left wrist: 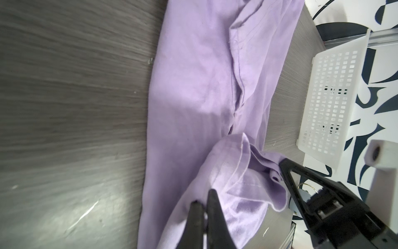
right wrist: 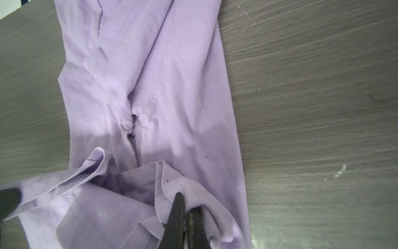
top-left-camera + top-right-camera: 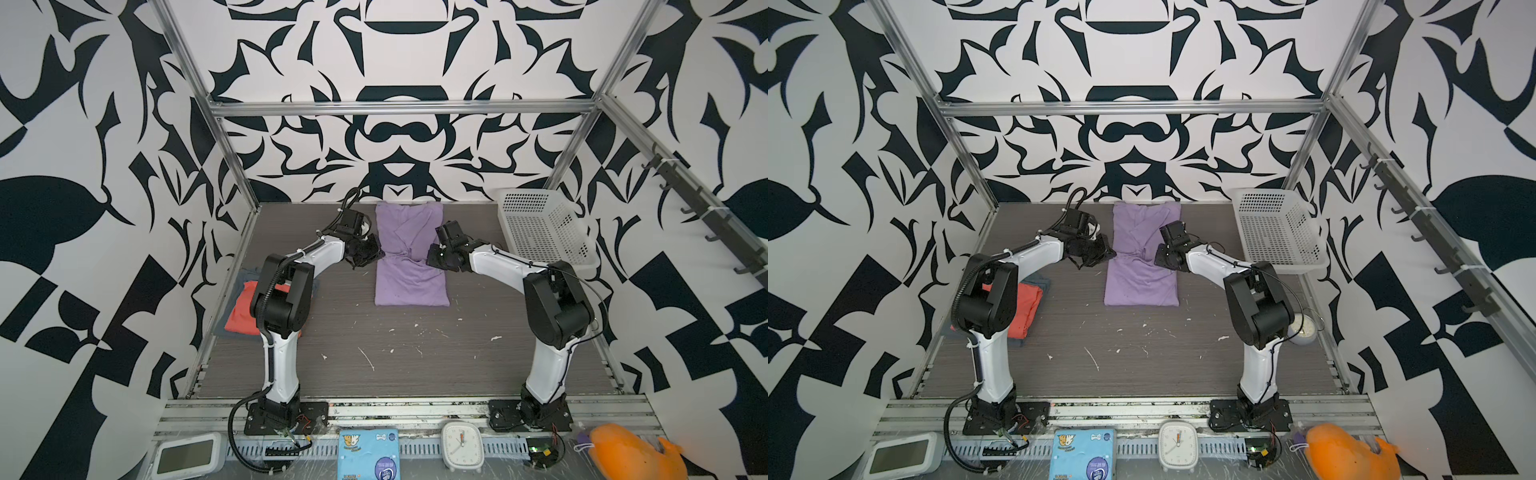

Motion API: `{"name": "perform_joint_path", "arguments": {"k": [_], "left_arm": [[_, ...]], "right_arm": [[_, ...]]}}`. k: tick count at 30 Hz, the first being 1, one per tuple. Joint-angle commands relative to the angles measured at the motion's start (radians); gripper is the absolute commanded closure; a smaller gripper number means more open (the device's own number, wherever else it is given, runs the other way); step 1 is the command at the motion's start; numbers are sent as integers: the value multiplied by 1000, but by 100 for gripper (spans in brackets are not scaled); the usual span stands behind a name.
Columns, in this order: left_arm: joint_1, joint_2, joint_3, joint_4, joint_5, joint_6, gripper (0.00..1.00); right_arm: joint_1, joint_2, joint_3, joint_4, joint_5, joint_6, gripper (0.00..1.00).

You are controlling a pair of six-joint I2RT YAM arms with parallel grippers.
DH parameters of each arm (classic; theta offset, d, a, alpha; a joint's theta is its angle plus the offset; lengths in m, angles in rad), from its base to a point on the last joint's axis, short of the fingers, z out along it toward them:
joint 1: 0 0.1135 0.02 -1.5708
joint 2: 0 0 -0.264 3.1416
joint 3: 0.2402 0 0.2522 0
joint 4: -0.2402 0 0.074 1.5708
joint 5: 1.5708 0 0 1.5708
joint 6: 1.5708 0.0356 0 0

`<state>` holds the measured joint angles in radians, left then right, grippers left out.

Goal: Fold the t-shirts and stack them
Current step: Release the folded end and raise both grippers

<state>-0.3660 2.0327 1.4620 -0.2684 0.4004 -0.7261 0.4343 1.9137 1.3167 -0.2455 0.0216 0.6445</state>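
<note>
Both claws clenched on lavender t-shirt (image 3: 409, 282): left gripper (image 1: 203, 200) pinches one side fold; right gripper (image 2: 185, 203) pinches opposite fold; shirt lies mid-table (image 3: 415, 365); coral-red t-shirt (image 3: 241, 311) rests on grey-blue t-shirt (image 3: 1043, 282) at left edge.

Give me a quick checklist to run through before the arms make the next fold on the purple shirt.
1. Grip of left end effector on lavender t-shirt edge: ok, shut on cloth.
2. Grip of right end effector on the opposite edge: ok, shut on cloth.
3. Cloth smooth between the grips: not ok, bunched at the middle.
4. Layers pinched in each grip: cannot tell.
5. Coral-red t-shirt lying on grey-blue t-shirt, apart from the fold: ok.
6. Basket apart from the cloth: ok.
</note>
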Motion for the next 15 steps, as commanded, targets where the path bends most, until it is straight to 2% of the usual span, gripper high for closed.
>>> {"name": "perform_joint_path", "arguments": {"k": [1,3,5,6,9,12,15], "left_arm": [[25,23,56,3,24,4,83],[41,26,82,1,20,4,72],[60,24,109,-4,15,5,65],[71,23,127,-12,11,7,59],[106,10,173,-47,3,29,53],[137,-42,155,-41,-8,41,48],[150,-96,116,-48,-22,57,44]], "right_arm": [[-22,-12,56,60,-20,-3,85],[-43,-18,73,99,-41,-12,70],[-59,-30,97,115,-28,-20,65],[-68,-34,119,107,-17,-23,61],[-86,-49,162,71,1,-46,59],[-87,-88,151,44,40,-79,59],[-89,-122,108,21,1,-89,59]]}}
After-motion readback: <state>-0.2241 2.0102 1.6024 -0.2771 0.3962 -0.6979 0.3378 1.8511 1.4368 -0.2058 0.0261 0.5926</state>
